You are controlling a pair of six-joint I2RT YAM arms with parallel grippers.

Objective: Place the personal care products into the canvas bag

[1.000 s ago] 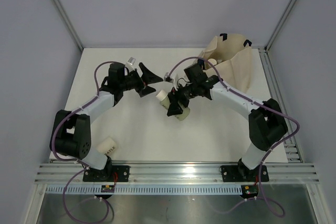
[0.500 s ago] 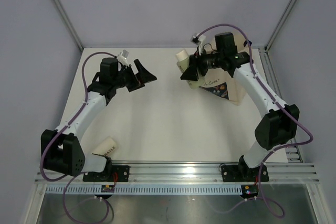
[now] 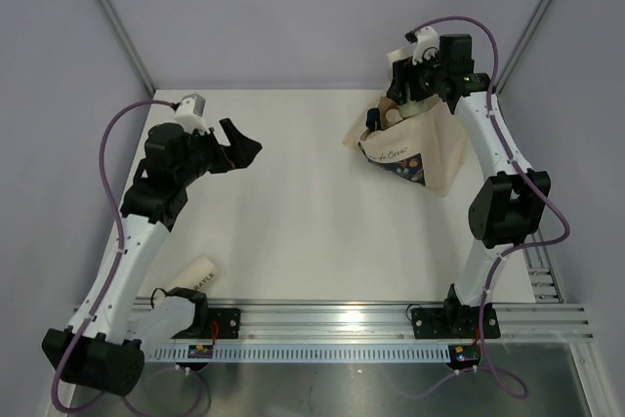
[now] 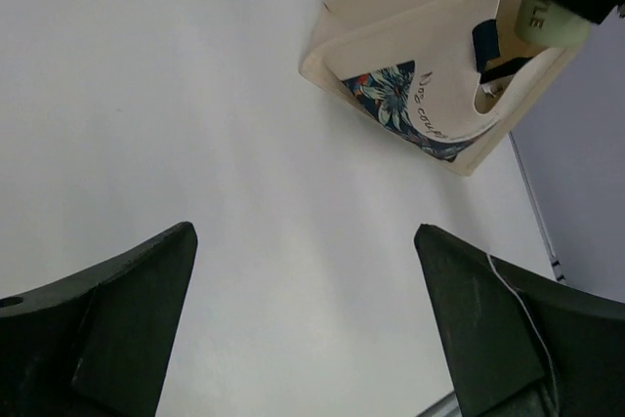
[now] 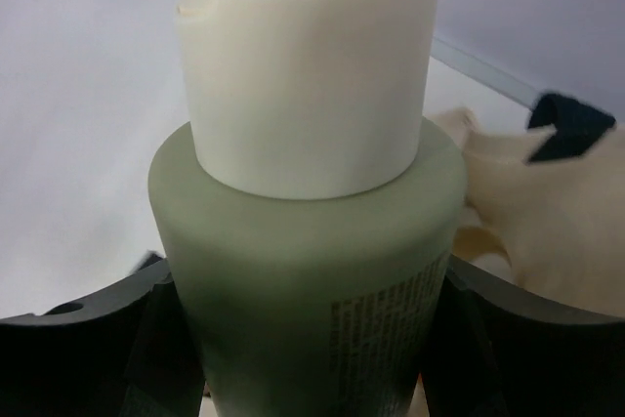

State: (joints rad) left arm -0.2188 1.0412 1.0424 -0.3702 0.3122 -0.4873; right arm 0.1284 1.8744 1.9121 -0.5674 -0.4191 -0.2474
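1. At one o'clock on the table, the right claw [image 3: 402, 90] grips a green bottle [image 5: 303, 271] over the canvas bag [image 3: 430, 153]. The left claw [image 3: 234, 148] hangs wide open and empty at ten o'clock.
2. Risk: the bag mouth sags, so an off-centre release could strike the rim and spill the bottle outside.
3. Only the overhead view shows a cream tube [image 3: 198, 271] at seven o'clock. Both that view and the right wrist view show the bottle's white cap [image 5: 308, 75].

You can't read the print on the green bottle [image 5: 303, 280] in the right wrist view: it is blurred, and the picture's bottom edge cuts the body off. Behind it only a corner of the bag [image 5: 532, 217] shows. From above, the bag's inside is partly hidden. Well away from the bag, the left arm [image 3: 132, 241] covers the near end of the tube [image 3: 198, 270].
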